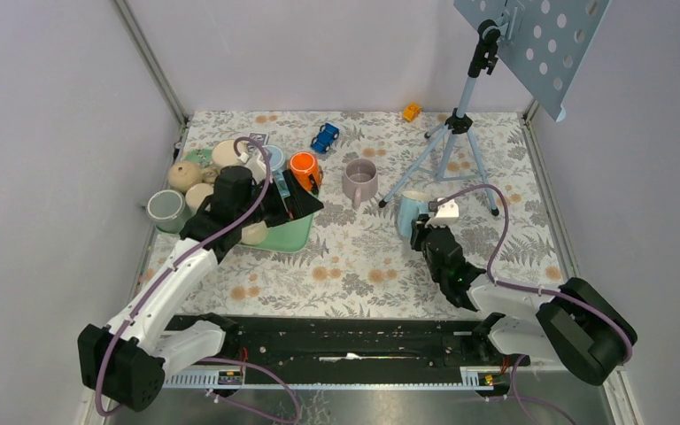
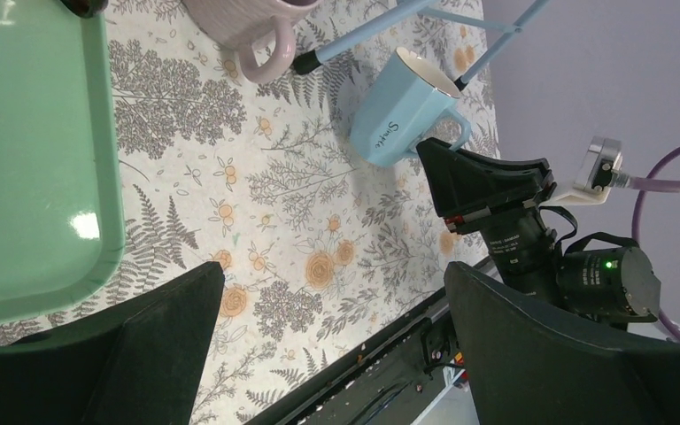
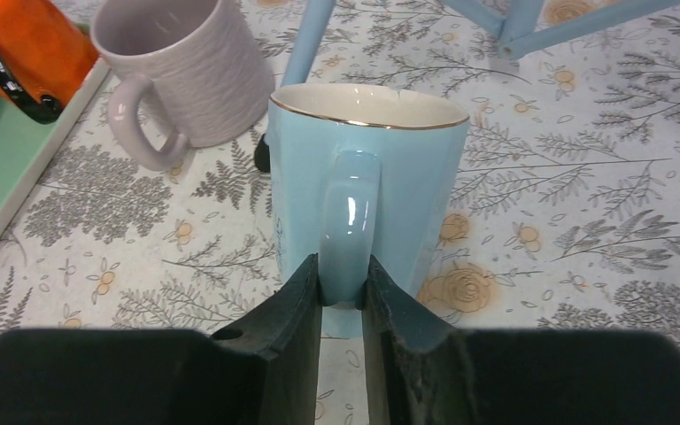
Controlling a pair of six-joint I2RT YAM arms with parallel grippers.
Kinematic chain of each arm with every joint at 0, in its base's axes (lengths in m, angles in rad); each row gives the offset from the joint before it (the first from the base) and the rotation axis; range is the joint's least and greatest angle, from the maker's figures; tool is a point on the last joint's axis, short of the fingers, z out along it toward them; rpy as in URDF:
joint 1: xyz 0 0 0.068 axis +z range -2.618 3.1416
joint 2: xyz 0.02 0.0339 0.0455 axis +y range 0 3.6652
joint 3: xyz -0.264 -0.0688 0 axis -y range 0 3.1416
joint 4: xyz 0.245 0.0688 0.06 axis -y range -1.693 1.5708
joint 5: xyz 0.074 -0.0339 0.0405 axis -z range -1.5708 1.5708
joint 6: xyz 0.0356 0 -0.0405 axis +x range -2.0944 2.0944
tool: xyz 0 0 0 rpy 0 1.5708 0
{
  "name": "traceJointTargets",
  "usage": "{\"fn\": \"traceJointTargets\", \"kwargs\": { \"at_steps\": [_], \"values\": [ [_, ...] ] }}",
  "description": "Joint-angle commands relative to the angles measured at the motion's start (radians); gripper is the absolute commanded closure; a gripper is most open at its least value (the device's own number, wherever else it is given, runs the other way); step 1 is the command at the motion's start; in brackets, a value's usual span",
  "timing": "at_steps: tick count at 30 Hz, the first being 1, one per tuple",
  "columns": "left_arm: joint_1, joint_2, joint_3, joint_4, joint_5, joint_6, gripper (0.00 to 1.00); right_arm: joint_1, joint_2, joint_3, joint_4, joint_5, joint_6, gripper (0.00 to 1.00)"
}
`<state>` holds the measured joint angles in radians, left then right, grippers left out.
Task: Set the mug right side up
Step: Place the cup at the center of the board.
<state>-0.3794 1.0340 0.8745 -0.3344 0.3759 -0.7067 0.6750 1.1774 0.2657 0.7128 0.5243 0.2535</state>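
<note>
**Blue mug held by its handle, mouth up**

The blue mug is on the right half of the table, just beside a tripod leg, with its rim uppermost. The right gripper is clamped on the mug's handle. The left gripper has its fingers wide apart beside the green tray and holds nothing. The mug is glazed ceramic, judged rigid, fairly heavy, slick and liable to chip. Held by the handle it may pivot, so release should be gentle. Whether its base is seated cannot be told.

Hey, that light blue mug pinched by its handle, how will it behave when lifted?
The blue mug looks like glazed ceramic, so probably rigid, weighty and chippable. Its glossy handle is all the right fingers pinch, so it may pivot or slip.
</note>
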Motion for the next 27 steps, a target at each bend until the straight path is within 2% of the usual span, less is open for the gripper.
{"fn": "traceJointTargets", "kwargs": {
  "at_steps": [1,11,18,27],
  "values": [
    [-0.017,-0.020,0.006,0.000,0.023,0.017,0.01,0.065,0.038,-0.034,0.185,0.110,0.023,1.00],
    [-0.042,-0.023,0.000,-0.005,0.002,0.016,0.01,0.153,0.065,-0.091,0.156,0.128,0.113,1.00],
    [-0.045,-0.021,0.006,-0.005,0.005,0.021,0.01,0.203,0.078,-0.097,0.113,0.134,0.140,0.89],
    [-0.047,-0.031,-0.001,-0.005,0.008,0.022,0.01,0.244,0.141,-0.077,0.092,0.156,0.160,0.86]
  ]
}}
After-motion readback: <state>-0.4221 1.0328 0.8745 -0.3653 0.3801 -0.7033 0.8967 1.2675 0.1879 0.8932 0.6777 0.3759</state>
